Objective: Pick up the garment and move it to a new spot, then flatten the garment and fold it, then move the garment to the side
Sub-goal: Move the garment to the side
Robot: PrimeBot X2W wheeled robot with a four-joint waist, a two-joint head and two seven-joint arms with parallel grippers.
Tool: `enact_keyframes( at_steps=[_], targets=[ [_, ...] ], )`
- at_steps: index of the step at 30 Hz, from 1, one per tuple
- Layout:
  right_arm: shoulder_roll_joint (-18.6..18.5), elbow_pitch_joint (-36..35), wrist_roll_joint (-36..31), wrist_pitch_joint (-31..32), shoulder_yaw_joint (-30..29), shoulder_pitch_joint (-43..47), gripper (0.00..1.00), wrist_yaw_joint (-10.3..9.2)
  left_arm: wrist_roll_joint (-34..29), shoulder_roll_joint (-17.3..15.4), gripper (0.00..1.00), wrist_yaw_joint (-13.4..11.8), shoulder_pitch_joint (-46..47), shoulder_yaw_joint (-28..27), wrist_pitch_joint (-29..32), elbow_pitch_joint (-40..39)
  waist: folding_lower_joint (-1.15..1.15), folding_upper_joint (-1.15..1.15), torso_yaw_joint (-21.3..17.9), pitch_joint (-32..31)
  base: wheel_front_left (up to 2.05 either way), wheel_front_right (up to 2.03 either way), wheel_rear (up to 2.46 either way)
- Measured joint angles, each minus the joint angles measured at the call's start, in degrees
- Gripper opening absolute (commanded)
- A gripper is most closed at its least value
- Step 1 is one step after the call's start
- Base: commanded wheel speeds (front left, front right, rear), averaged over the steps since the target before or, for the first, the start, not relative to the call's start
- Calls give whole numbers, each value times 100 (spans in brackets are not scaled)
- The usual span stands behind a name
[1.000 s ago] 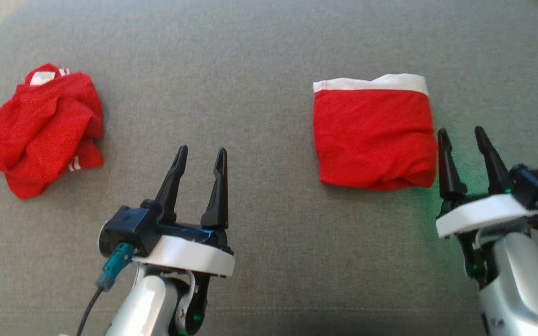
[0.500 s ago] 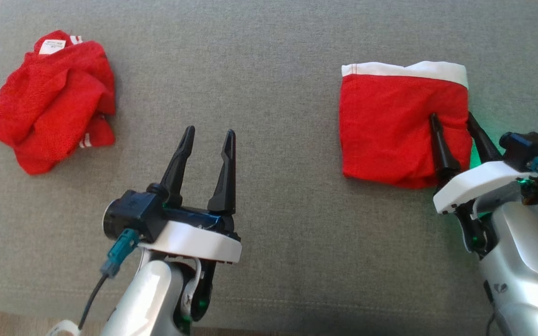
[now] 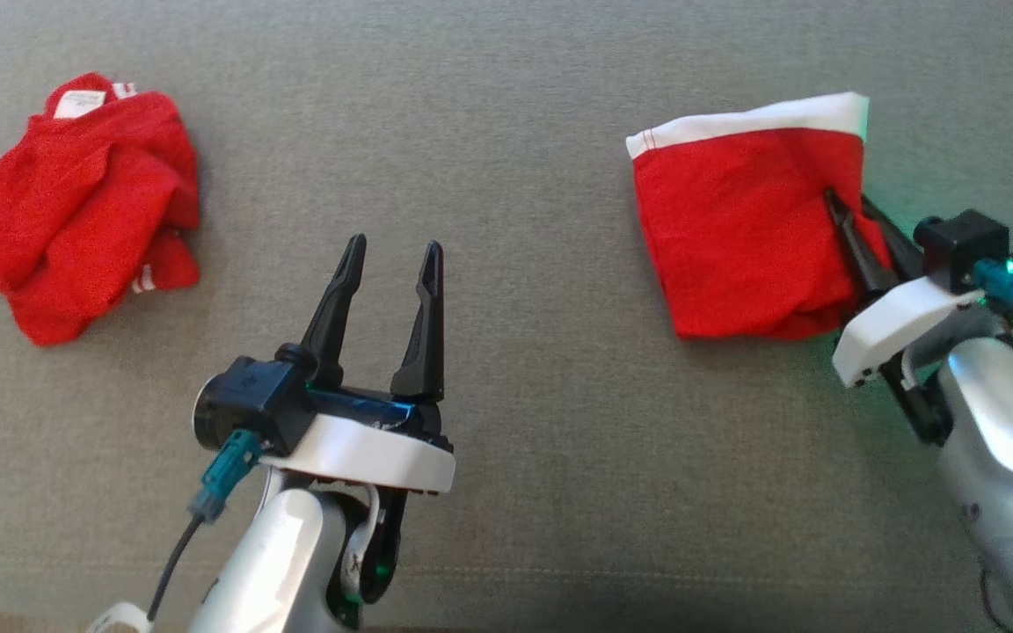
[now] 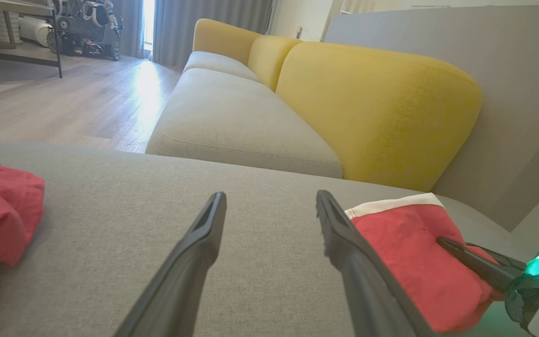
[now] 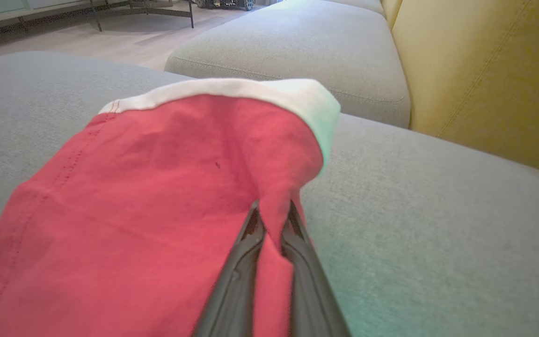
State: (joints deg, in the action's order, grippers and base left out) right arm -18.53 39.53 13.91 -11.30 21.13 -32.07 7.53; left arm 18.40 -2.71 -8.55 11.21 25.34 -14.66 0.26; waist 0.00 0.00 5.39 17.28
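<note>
Right gripper (image 5: 273,209) now pinches a ridge of cloth at the right edge of the folded red garment (image 3: 735,237); a second ago its fingers stood spread just beside that edge. Garment lies on the grey cushion (image 3: 515,114), now skewed, its edge puckered. Likely the slide aside begins. Left gripper (image 3: 392,251) unchanged: wide, idle.

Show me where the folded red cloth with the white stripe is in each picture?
Head view: folded red garment, upper right.
Left wrist view: garment, lower right corner.
Right wrist view: garment, centre and lower left.
Shared landmark: its white band along the top edge; the right gripper pinches the garment below it.
</note>
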Motion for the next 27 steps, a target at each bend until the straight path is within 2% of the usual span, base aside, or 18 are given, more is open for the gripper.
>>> enact_keyframes(
  at_steps=[6,13,19,27],
  targets=[
    [-445,1,-89,90,422,-300,0,0,-86,0,100,100,116,11,0,-33,0,0,-227,55,0,0,0],
    [-1040,-364,66,377,761,-929,0,0,-270,4,100,215,632,-1,-1,-73,0,0,-571,385,0,0,0],
    [-1483,-348,353,530,557,-1329,0,0,-428,8,100,358,1073,-14,-4,-159,1,0,-909,735,0,0,0],
    [-1638,134,623,641,-120,-1778,0,0,-581,11,100,455,1617,-9,-4,-209,1,0,-1266,1224,0,0,0]
  ],
)
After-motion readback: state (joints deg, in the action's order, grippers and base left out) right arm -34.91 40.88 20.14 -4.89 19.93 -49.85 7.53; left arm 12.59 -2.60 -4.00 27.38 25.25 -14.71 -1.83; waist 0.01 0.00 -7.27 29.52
